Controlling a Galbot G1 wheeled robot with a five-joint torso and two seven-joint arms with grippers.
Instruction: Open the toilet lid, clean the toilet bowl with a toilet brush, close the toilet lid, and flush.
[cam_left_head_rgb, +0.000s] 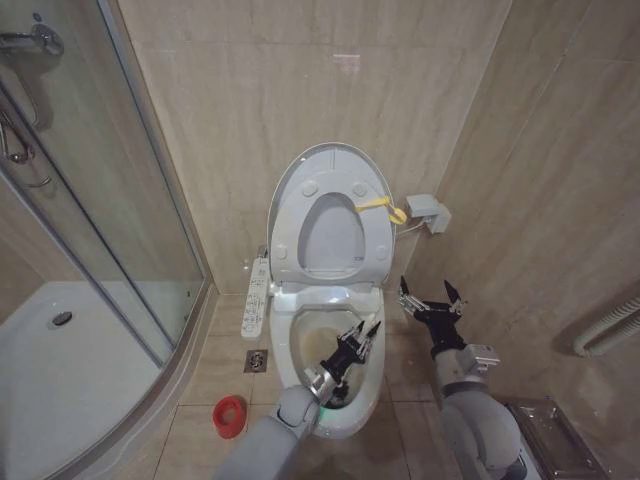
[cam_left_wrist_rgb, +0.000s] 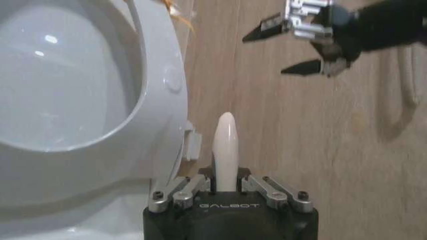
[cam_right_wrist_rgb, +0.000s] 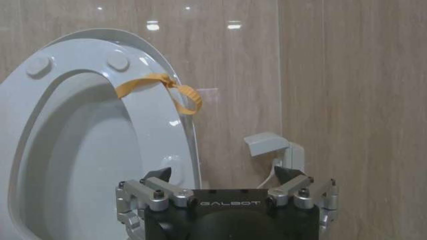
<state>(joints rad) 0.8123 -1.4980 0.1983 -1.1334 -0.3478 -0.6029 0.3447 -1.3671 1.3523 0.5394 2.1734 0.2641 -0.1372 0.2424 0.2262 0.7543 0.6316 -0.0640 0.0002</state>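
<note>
Left pincer (cam_left_head_rgb: 361, 338) clamped low at centre, right pincer (cam_left_head_rgb: 431, 296) spread, raised alongside

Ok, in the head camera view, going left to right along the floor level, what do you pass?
Shower tray → red cup holder → floor drain → left gripper over the toilet bowl → right gripper → metal rack.

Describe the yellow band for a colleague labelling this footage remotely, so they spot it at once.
Start at the toilet lid, standing open against the beige tiled wall. On the raised seat in front of it, the yellow band loops around the upper side nearest the wall socket. It is the only yellow thing on the white toilet.
</note>
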